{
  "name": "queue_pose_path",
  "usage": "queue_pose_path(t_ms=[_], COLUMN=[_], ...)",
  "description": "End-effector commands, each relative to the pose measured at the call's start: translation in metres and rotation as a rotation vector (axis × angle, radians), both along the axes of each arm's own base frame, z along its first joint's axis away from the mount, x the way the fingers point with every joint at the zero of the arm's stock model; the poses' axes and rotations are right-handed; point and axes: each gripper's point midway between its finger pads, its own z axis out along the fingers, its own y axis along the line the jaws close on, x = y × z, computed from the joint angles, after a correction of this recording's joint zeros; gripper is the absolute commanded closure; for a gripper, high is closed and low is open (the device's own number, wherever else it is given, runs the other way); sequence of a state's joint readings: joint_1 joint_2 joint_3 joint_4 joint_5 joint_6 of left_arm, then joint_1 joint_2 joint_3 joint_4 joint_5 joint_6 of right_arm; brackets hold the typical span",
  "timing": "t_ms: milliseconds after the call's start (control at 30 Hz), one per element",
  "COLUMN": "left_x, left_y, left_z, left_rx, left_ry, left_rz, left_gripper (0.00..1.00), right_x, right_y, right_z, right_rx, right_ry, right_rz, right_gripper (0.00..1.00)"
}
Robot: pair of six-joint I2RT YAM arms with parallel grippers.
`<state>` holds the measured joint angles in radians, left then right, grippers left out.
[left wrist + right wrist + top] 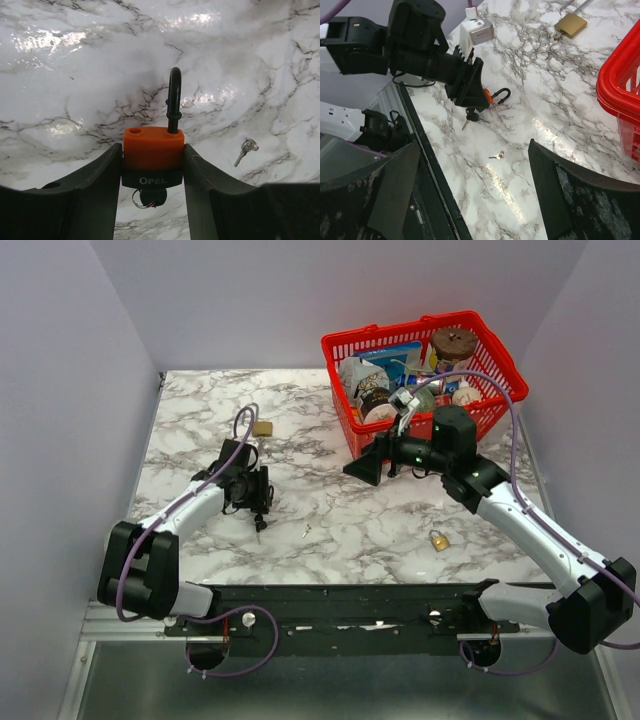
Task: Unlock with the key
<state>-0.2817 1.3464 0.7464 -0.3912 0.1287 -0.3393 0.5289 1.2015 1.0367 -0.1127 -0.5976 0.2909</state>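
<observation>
At the left, the left gripper [257, 490] is half closed on the orange padlock [152, 147], with its fingers [95, 190] pressing both sides of the body. The shackle [174, 95] sits in one hole only and the other hole is empty, so the lock looks already released. A dark key [150, 199] hangs from the keyhole underneath. A small loose key [246, 150] lies apart on the marble table [330, 495].

Further right, the right gripper [377, 462] hovers wide open, holding nothing, beside the red basket [500, 360].

The risk I see: the wide fingers may push the key sideways instead of pinching it — then the padlock could twist in the grip or the key could drop out.
</observation>
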Motion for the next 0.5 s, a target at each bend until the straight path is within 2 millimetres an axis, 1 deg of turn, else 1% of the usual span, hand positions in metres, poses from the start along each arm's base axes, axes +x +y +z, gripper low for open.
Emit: queue_pose_path(t_ms=[0,33,100,133,200,233,300,333,400,433,467], left_x=[0.030,0.032,0.040,0.042,0.050,0.052,0.062,0.063,0.072,0.074,0.081], left_y=[0.006,0.008,0.014,0.016,0.021,0.023,0.030,0.033,0.035,0.038,0.038], left_z=[0.007,-0.001,-0.002,-0.009,-0.009,-0.015,-0.015,-0.021,-0.020,-0.027,-0.025], left_rx=[0.018,0.029,0.042,0.051,0.059,0.064,0.086,0.092,0.096,0.101,0.106], left_ry=[-0.038,-0.012,-0.004,0.018,0.016,0.032,0.026,0.041,0.035,0.050,0.039], left_rz=[-0.028,-0.026,-0.019,-0.014,0.003,0.009,0.032,0.038,0.049,0.058,0.061], left_gripper=[1.00,1.00,1.00,1.00,1.00,1.00,1.00,1.00,1.00,1.00,1.00], right_x=[-0.003,-0.003,-0.003,-0.003,-0.004,-0.005,-0.004,-0.003,-0.004,-0.003,-0.003], right_y=[-0.004,-0.004,-0.006,-0.006,-0.005,-0.005,-0.005,-0.005,-0.006,-0.006,-0.006], right_z=[0.008,0.008,0.006,0.006,0.006,0.004,0.002,0.002,-0.001,-0.002,-0.003], right_rx=[0.015,0.014,0.012,0.014,0.017,0.016,0.016,0.016,0.014,0.013,0.012], right_ry=[-0.066,-0.070,-0.068,-0.067,-0.071,-0.068,-0.065,-0.068,-0.064,-0.067,-0.065], right_rz=[0.005,0.004,0.001,0.002,0.008,0.008,0.006,0.007,0.007,0.004,0.004], right_gripper=[0.02,0.02,0.02,0.02,0.02,0.02,0.02,0.02,0.02,0.02,0.02])
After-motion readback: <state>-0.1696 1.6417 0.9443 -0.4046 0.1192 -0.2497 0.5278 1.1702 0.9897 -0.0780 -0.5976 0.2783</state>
